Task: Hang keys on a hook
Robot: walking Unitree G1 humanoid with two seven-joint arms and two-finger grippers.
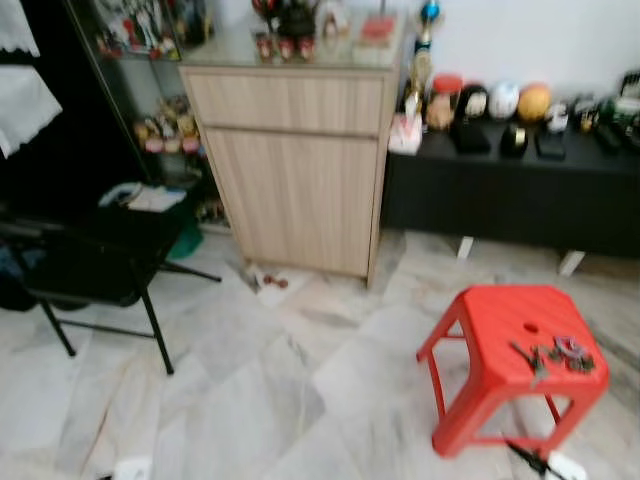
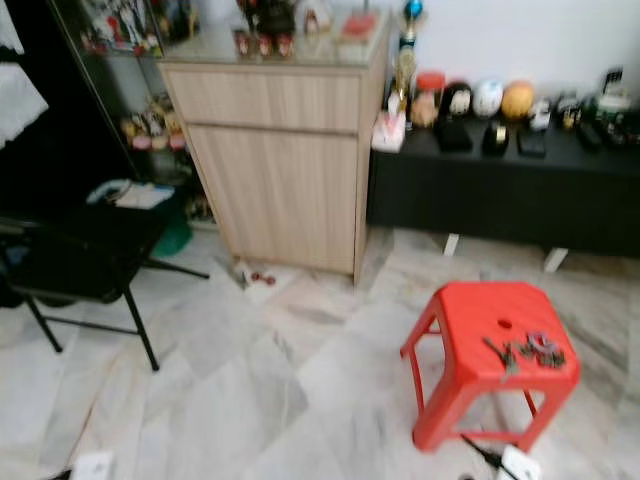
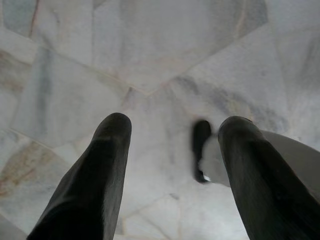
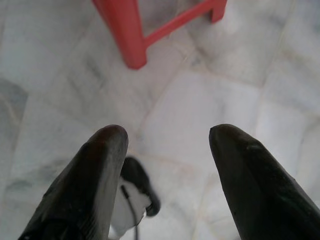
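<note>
while both arms hang low over the pale marble floor (image 1: 260,400), the scene ahead runs like this. at far left a black folding chair (image 1: 95,265) stands on the tiles, with a glass display shelf (image 1: 160,120) of small figures behind it against the dark wall. next to that, in the middle, stands a light wooden cabinet (image 1: 295,165) with small ornaments on its top, and a few small bits lie on the floor at its foot. to its right a long low black counter (image 1: 510,195) runs along the white wall, carrying a row of jars, round helmet-like things and dark boxes, too blurred to name closer. in front of it, at lower right, stands a red plastic stool (image 1: 510,360), and the keys (image 1: 555,355) lie in a loose bunch on its seat, toward the right edge, with nothing touching them. the left tool (image 3: 170,150) points down at the bare tiles, its two black fingers spread apart with nothing between them; a person's dark shoe and light trouser leg show beyond them. the right tool (image 4: 167,150) also hangs over the floor with its fingers spread and nothing held, and a leg and crossbar of the stool (image 4: 135,35) stand on the tiles just beyond it.
</note>
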